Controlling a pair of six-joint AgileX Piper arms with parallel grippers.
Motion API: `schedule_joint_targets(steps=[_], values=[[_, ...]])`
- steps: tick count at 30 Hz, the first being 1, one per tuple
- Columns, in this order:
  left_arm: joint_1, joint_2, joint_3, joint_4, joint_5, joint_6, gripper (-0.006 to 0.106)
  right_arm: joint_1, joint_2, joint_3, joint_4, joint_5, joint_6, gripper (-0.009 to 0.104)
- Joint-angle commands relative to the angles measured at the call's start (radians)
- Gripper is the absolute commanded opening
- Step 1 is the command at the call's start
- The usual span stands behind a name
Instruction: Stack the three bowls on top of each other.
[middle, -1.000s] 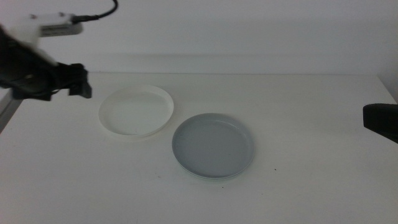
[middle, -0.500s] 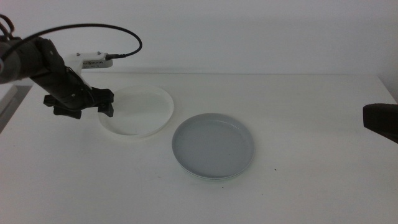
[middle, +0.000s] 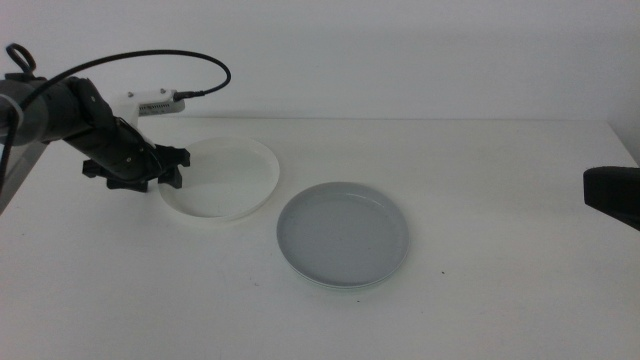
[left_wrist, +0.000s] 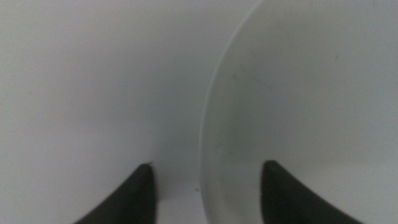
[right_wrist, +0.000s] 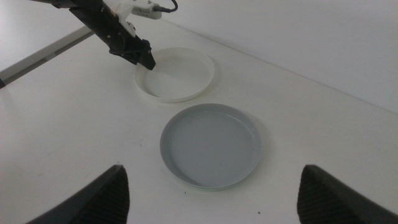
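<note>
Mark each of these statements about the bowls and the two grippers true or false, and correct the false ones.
1. The left gripper is at the white bowl, its jaws open astride the rim. True; the left wrist view shows one jaw inside the bowl and one outside.
2. The grey bowl sits inside the white bowl. False; they lie side by side on the table, and the grey one rests on a pale bowl whose edge peeks out beneath it.
3. The right gripper is holding the grey bowl. False; it is open and waits at the table's right side, away from both bowls.
4. The white bowl is empty. True.
</note>
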Motion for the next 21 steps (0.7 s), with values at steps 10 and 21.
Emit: schedule_joint_targets(steps=[10,21], values=[[0.018,-0.011,-0.006,-0.042,-0.012,-0.023,-0.002,-0.009,-0.002,0.004,-0.002,-0.006,-0.003,0.093],[-0.016,-0.444,0.074,-0.107,0.108,-0.025,-0.002,-0.009,-0.002,0.004,-0.002,-0.008,-0.003,0.093]])
